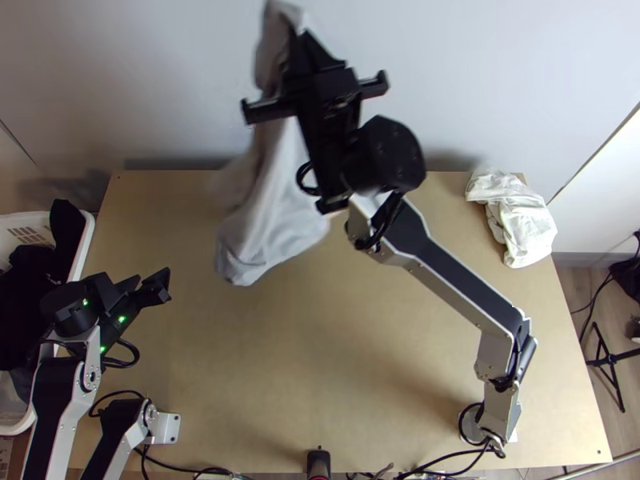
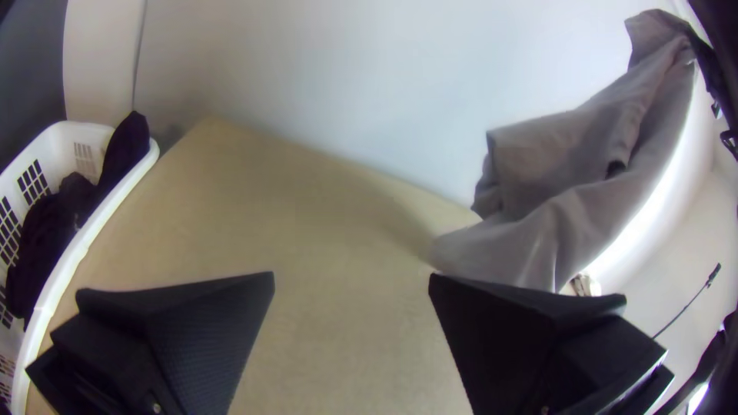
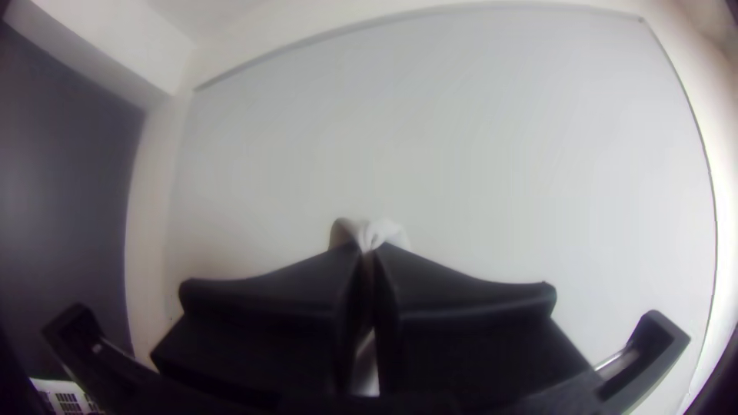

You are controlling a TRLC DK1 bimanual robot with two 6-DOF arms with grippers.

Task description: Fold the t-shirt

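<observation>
T-shirt (image 1: 276,212), pale grey, hanging in loose folds over the far middle of a light wooden counter (image 1: 344,344). In the top view, the right arm stretches from the near right to the far side, its pincer (image 1: 298,40) raised at the shirt's upper end. The right wrist view makes the hold clear: that right pincer (image 3: 369,250) is clamped on gathered fabric, with a small crumpled tuft poking past the fingertips. Whether this is a sleeve or a hem, I cannot tell.

The left wrist view shows the shirt from the side, narrow at the top and widening into slanting, overlapping drapes. The left pincer (image 1: 152,286) is near the counter's left edge; its two black fingers are wide apart, with bare counter between them.

From above, a white cloth (image 1: 516,220) lies bunched at the far right corner, and a white basket (image 1: 85,244) at the left holds dark fabric (image 1: 24,304).
</observation>
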